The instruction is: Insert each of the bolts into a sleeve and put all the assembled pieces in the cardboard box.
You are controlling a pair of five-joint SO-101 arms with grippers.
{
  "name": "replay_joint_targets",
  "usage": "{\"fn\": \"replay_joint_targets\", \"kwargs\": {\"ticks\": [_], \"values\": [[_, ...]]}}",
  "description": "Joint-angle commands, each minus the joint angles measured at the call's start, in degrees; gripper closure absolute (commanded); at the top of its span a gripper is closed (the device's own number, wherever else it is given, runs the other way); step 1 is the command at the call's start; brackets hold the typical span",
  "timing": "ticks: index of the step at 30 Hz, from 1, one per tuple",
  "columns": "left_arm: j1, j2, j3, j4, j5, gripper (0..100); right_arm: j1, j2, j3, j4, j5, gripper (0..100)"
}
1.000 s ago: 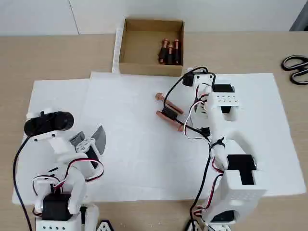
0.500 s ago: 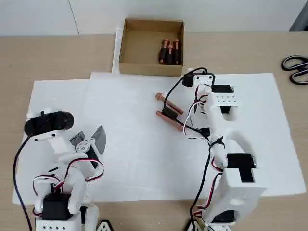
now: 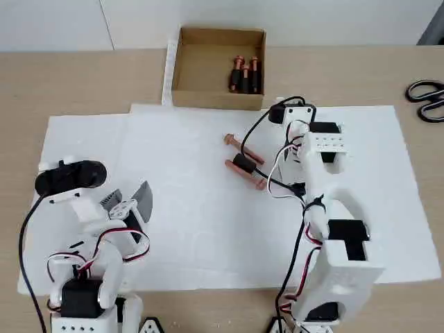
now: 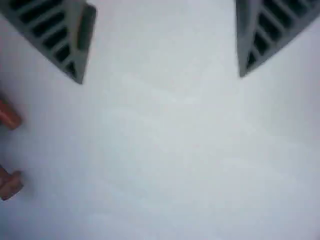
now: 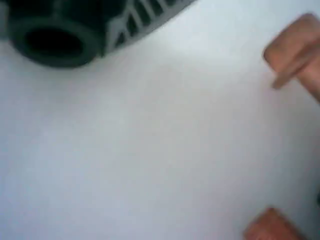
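— Where are the bolts?
— Two bolts lie on the paper, just off centre toward 1 o'clock, and a loose black sleeve lies between them. Assembled pieces sit in the box at 12.
— And the grippers?
— My left gripper hangs at 8 o'clock, fingers spread, holding nothing. The right arm is at the bolts' 3 o'clock, and I can't tell its grip.

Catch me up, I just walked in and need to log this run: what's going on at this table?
Two robot arms are working on putting bolts into sleeves. Three finished pieces already lie in the cardboard box. Two bolts and a black sleeve lie on the white paper, next to the right arm. The left gripper hangs open over bare paper, holding nothing.
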Motion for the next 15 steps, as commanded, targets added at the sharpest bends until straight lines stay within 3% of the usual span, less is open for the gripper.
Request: {"fn": "replay_joint_targets", "kwargs": {"ticks": [1, 9, 15], "values": [[0.09, -0.18, -3.65, 1.58, -0.09, 81, -0.4, -3.91, -6.33, 8.13, 0.35, 99.5], [0.0, 8.97, -12.7, 4.13, -4.13, 81, -0.4, -15.43, -16.97, 20.62, 3.25, 99.5], [0.26, 28.75, -27.91, 4.13, -3.96, 81, 2.07, -19.74, -17.23, 23.43, 3.43, 99.5]]}}
